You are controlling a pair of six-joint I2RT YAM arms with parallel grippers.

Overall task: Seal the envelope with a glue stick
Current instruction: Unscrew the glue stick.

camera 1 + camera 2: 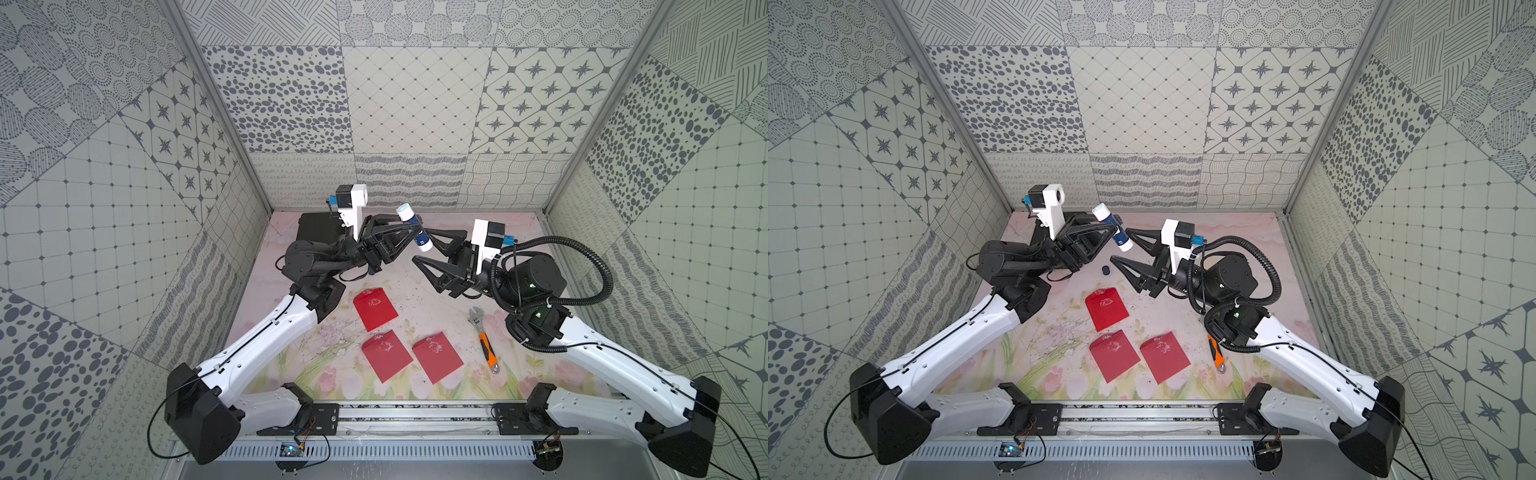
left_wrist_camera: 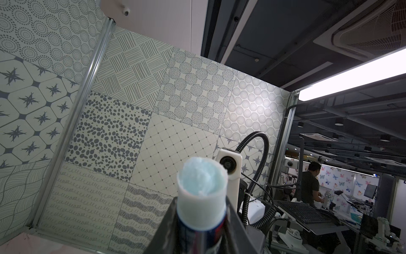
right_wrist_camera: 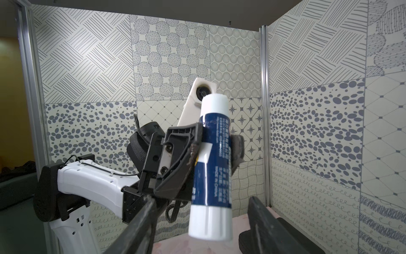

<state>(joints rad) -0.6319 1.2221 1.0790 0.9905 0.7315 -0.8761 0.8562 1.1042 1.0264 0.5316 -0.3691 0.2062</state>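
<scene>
The fingers (image 3: 185,143) of the left gripper (image 1: 413,228) pinch the glue stick (image 1: 422,242) across its dark blue label, one pad on each side, and hold it in the air above the back of the table (image 1: 436,299). The stick is tilted and uncapped: its open end points up and toward the back wall, with pale blue glue (image 2: 201,178) showing in the left wrist view. The right gripper (image 1: 422,248) faces the left one with its fingers (image 3: 140,222) spread wide. The stick's white lower end sits between them, with a gap on either side in the right wrist view. In a top view a small dark blue cap (image 1: 1106,271) lies on the table below the two grippers. Nearer the front, three red envelopes (image 1: 386,355) lie flat, close together but apart. The wrench (image 1: 484,343) lies to their right, beside the right arm.
</scene>
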